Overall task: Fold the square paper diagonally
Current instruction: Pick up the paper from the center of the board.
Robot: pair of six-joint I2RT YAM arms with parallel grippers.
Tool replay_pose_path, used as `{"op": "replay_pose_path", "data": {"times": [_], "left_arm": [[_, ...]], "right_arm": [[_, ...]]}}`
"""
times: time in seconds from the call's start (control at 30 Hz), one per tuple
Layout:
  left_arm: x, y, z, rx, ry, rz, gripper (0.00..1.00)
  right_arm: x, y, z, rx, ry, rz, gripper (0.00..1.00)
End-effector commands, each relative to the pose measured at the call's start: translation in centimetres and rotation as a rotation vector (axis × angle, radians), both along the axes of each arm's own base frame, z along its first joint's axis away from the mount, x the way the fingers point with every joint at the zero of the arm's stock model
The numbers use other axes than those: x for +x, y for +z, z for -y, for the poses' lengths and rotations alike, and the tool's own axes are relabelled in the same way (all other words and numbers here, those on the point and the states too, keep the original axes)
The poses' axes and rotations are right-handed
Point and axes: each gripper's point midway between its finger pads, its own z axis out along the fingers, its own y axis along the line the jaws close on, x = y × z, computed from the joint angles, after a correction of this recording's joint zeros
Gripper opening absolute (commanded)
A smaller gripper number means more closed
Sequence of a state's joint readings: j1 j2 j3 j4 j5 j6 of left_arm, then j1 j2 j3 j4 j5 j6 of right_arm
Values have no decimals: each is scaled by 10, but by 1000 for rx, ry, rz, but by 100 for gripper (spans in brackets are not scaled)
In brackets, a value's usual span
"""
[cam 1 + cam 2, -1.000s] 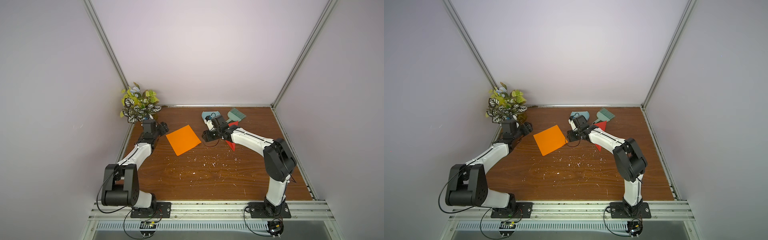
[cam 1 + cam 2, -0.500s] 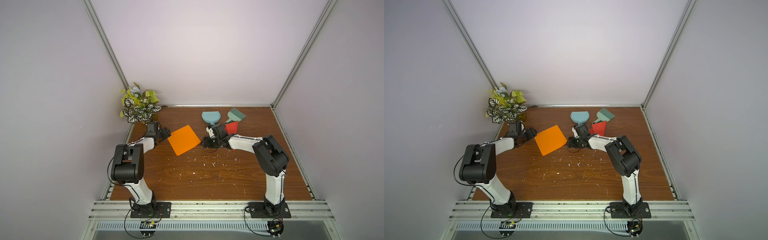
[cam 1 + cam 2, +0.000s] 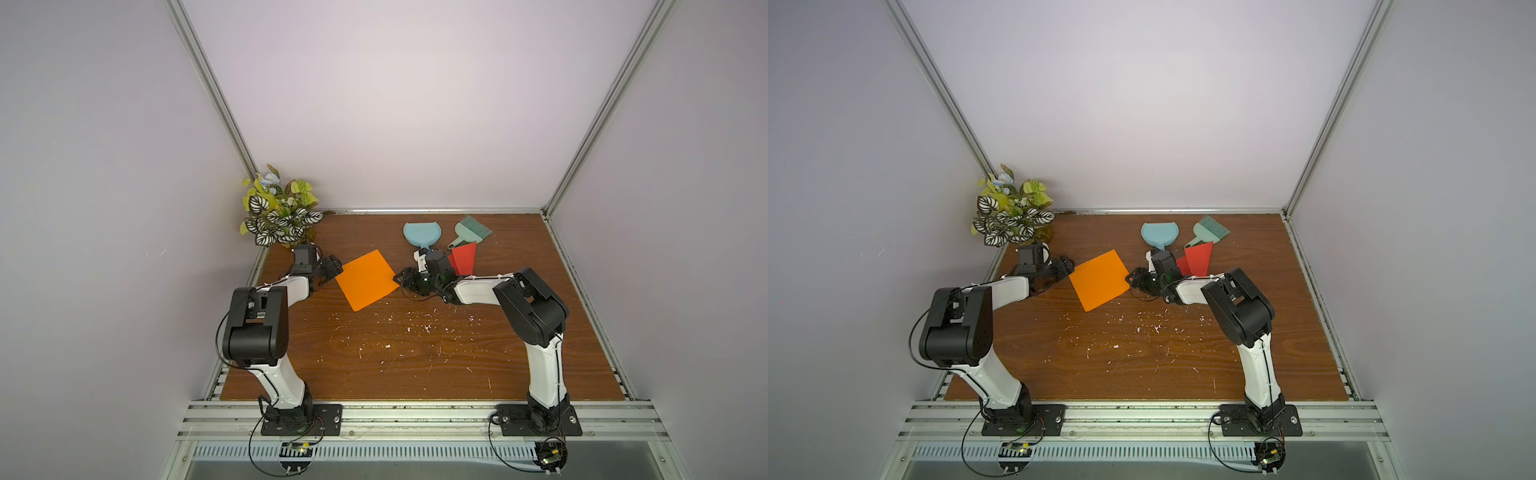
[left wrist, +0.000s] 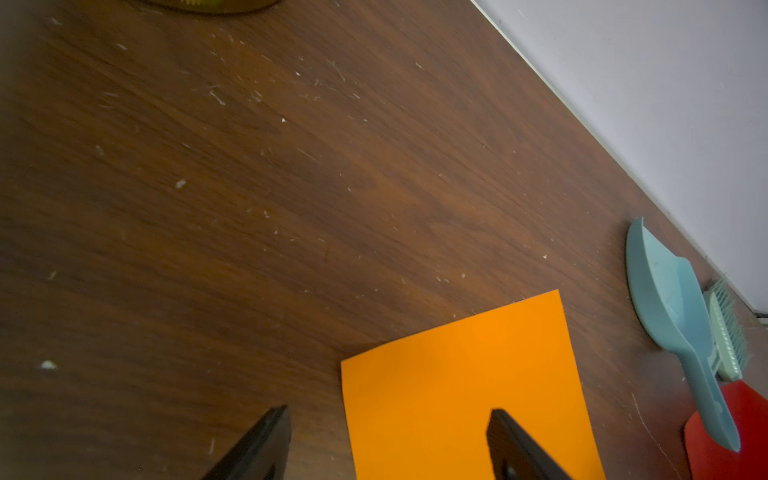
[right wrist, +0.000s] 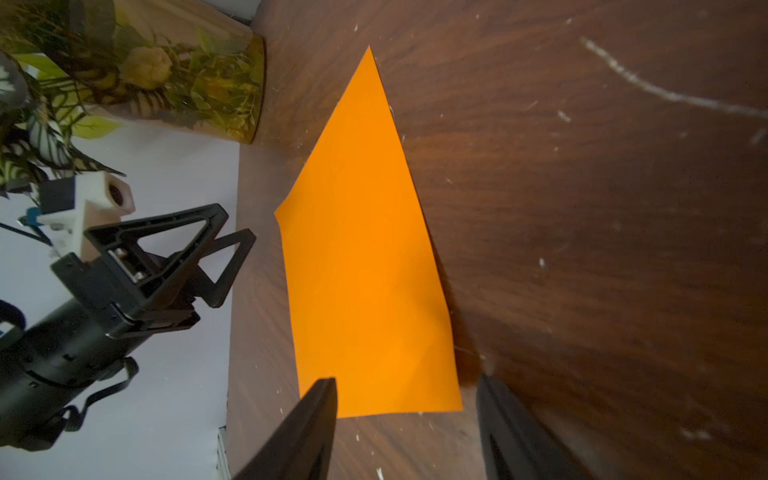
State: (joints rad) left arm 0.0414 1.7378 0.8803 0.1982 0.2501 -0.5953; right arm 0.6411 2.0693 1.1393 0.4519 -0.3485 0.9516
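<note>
Lying flat and unfolded on the surface (image 3: pixel 415 353), the paper (image 3: pixel 365 279) is orange, set corner-on, near the plant (image 3: pixel 278 208) and on its dustpan side.

Left pincer (image 3: pixel 332 268): between plant and paper, at the paper's corner nearest the plant. Jaws wide, nothing held. The left wrist view shows that corner just beyond the jaw tips.

Right pincer (image 3: pixel 405 279): at the opposite corner, farthest from the plant. Jaws parted, nothing held, straddling that corner in the right wrist view. Contact with the sheet cannot be confirmed for either pincer.

Governing relation: the diagonal from one pincer to the other runs away from the plant. Each arm is about equally close to its own corner. Judged, the fold would carry one of these corners onto the other, creasing along the other diagonal.

Count: one orange paper, one red sheet (image 3: pixel 464 257), one dustpan (image 3: pixel 417 233), one brush (image 3: pixel 471 230), one plant, two arms. White scraps (image 3: pixel 415 328) too many to count.
</note>
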Motion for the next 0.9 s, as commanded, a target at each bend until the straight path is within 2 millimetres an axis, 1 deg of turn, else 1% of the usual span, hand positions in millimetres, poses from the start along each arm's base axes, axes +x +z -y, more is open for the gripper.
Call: {"op": "replay_pose_path", "data": {"times": [0.0,0.17,0.33,0.47,0.53,0.57,0.63,0.7,0.77,0.87], "left_arm": [[0,13,-7,6,16,33,78],[-2,20,-8,9,21,45,78],[-4,28,-7,10,17,67,78],[-4,37,-6,18,8,94,78],[-3,45,-6,24,-2,116,78],[-3,49,-5,27,-13,131,78],[0,62,-2,36,-42,167,78],[2,80,1,52,-73,218,78],[5,102,6,69,-121,282,77],[7,144,18,89,-210,388,77]], "right_arm": [[-8,-20,2,20,-30,-90,60],[-7,-26,-1,51,-50,-116,59],[-6,-32,-5,76,-61,-134,52],[-5,-31,-9,87,-55,-124,40],[-4,-27,-11,86,-44,-108,30],[-3,-24,-11,83,-40,-93,23],[0,-16,-12,58,-19,-54,11],[5,-5,-12,2,14,8,0],[9,11,-12,-51,55,84,0],[15,43,-14,-141,158,209,0]]}}
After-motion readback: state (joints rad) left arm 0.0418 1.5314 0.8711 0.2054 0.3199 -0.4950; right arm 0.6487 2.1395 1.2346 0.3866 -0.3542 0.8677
